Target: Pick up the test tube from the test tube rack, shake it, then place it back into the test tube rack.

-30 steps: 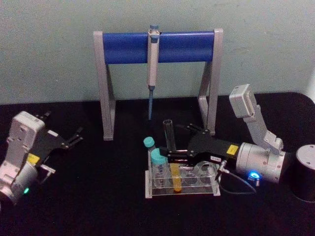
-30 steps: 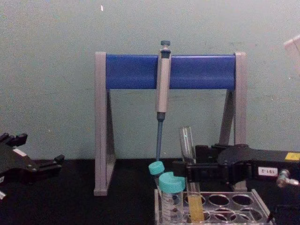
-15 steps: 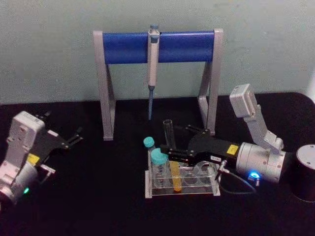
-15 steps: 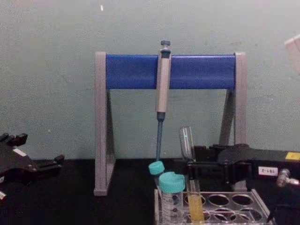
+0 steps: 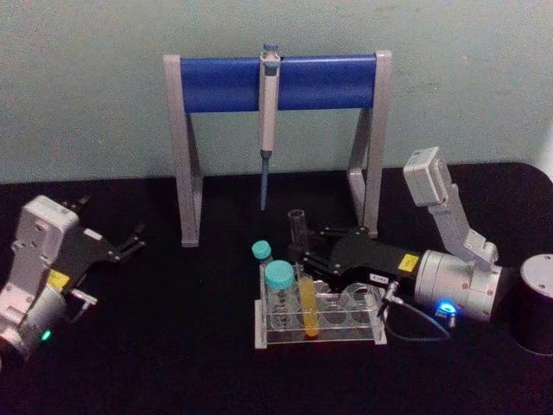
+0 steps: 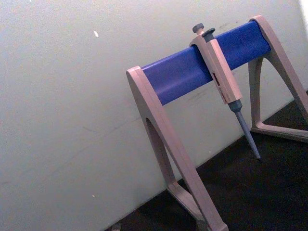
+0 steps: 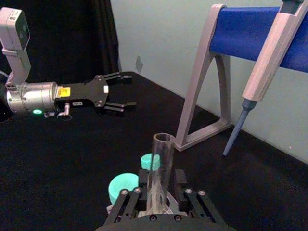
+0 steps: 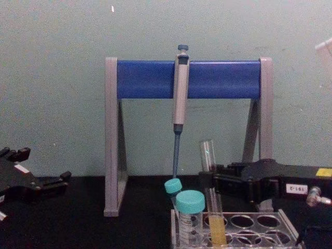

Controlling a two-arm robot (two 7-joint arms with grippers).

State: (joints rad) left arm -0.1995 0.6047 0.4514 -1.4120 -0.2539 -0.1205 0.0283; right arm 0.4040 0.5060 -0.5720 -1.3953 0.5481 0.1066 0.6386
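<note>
The test tube [image 5: 306,307] stands upright in a front-row hole of the clear test tube rack [image 5: 346,335], yellow-orange liquid in its lower part. My right gripper [image 5: 302,252] reaches in from the right and is closing, one finger on each side of the tube's middle, close to the glass. From the right wrist, the tube [image 7: 161,163] rises between the two pads [image 7: 143,182]. The chest view has the tube [image 8: 207,155] in front of the right gripper [image 8: 206,181], above the rack [image 8: 259,223]. Parked at the far left, my left gripper [image 5: 130,242] is open and holds nothing.
Two teal-capped tubes [image 5: 278,277] stand at the rack's left end, beside the test tube. Behind the rack is a grey-and-blue stand [image 5: 216,82] with a pipette [image 5: 268,112] hanging from its bar. A dark cylinder [image 5: 537,303] sits at the far right.
The right gripper's fingers have closed in on the test tube, which stands as before in the rack. The left arm has not moved.
</note>
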